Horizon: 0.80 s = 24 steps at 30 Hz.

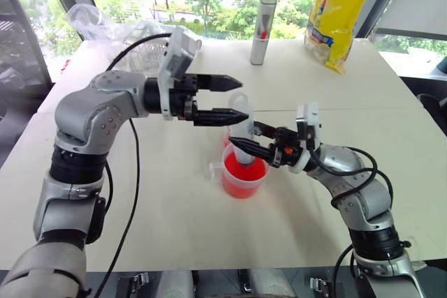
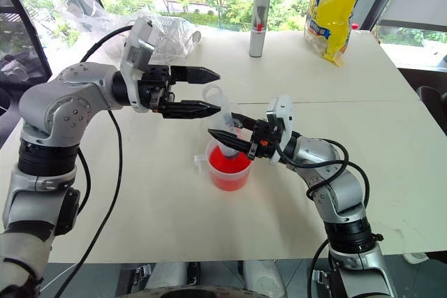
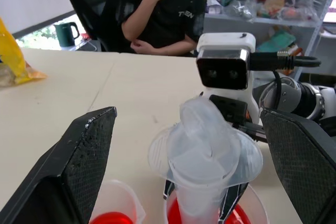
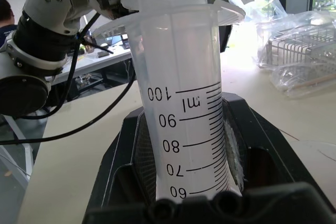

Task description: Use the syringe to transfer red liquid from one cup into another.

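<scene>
Right gripper [image 2: 234, 137] clamping the syringe [image 1: 242, 134] barrel, holding it nearly upright with the tip dipping into the red liquid [image 1: 244, 172] of the handled cup [image 1: 244, 176]. Left gripper [image 2: 202, 91] hovering level just beside the syringe top, fingers spread either side of the plunger head [image 3: 202, 129], nearer it than anything else. Smaller cup [image 3: 116, 211] sitting just behind the handled one.

Bench: wide white bench [image 1: 174, 228], a seam running across its middle.
Middle: large clear plastic handled measuring cup [image 1: 244, 176] of bright orange-red liquid [image 1: 241, 179]; smaller clear plastic cup [image 3: 116, 205] just behind.
Far edge: upright grey tube [image 1: 263, 30], yellow plastic bag [image 1: 340, 12], crumpled clear plastic bags [image 2: 164, 29].
</scene>
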Motion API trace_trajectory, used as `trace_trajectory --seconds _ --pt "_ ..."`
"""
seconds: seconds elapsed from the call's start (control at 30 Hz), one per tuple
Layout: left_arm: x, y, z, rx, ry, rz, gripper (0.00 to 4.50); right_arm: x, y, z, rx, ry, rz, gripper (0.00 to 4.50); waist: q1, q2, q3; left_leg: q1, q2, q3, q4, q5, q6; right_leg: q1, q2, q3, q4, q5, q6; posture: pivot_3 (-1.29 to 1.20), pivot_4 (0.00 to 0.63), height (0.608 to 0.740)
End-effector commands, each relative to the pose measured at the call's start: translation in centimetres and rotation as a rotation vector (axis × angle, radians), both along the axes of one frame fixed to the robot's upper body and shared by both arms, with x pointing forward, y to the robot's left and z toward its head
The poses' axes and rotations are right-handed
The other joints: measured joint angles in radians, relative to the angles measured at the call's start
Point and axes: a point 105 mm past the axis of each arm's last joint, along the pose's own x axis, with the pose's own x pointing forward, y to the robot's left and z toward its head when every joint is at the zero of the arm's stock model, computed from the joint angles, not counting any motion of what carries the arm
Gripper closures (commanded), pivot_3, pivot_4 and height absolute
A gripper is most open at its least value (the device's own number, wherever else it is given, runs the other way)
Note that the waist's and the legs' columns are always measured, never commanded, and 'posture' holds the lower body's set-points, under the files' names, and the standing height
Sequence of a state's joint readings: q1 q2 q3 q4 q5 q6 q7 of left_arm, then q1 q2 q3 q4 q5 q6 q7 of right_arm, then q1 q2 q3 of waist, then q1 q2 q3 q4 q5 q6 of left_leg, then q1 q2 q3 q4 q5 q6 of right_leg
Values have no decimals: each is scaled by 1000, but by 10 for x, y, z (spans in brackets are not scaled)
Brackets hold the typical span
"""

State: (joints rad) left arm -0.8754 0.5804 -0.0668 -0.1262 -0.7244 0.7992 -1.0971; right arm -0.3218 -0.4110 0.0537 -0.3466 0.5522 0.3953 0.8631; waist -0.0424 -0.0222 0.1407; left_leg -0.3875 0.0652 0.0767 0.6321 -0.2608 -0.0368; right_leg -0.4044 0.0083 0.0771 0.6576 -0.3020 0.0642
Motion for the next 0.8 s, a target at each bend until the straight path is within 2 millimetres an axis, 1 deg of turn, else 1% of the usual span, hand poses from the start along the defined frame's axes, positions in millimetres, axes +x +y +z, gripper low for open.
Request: trace_trajectory --seconds 0.03,0.07,0.17,0.23,0.43,0.57,0.67,0.8 --pt "-5 -4 8 -15 -27 -11 1715 -1 0 10 11 -50 6 3127 0 0 0 0 0 0 0 0 0 0 0 0 0 0 0 0 150 740" --pt "-5 -4 8 -17 -25 -10 2271 -1 0 10 11 -50 6 3127 0 0 0 0 0 0 0 0 0 0 0 0 0 0 0 0 150 740" --pt "-6 -6 10 -37 -14 -10 3753 -1 0 10 8 -50 6 3127 0 0 0 0 0 0 0 0 0 0 0 0 0 0 0 0 150 740" --pt "-6 -7 11 -41 -6 -12 4379 -2 0 10 4 -51 7 3127 0 0 0 0 0 0 0 0 0 0 0 0 0 0 0 0 150 740" --pt "-7 -7 10 -36 -9 -10 4379 -2 0 9 2 -45 10 3127 0 0 0 0 0 0 0 0 0 0 0 0 0 0 0 0 150 740" --pt "-4 -6 21 -59 -32 1 4379 -4 0 5 0 -23 21 3127 0 0 0 0 0 0 0 0 0 0 0 0 0 0 0 0 150 740" --pt "-2 -4 30 -83 -51 12 4379 -6 2 -3 -3 14 31 3127 0 0 0 0 0 0 0 0 0 0 0 0 0 0 0 0 150 740" --pt "0 -3 37 -102 -71 27 4379 -8 4 -8 1 48 41 3127 0 0 0 0 0 0 0 0 0 0 0 0 0 0 0 0 150 740"
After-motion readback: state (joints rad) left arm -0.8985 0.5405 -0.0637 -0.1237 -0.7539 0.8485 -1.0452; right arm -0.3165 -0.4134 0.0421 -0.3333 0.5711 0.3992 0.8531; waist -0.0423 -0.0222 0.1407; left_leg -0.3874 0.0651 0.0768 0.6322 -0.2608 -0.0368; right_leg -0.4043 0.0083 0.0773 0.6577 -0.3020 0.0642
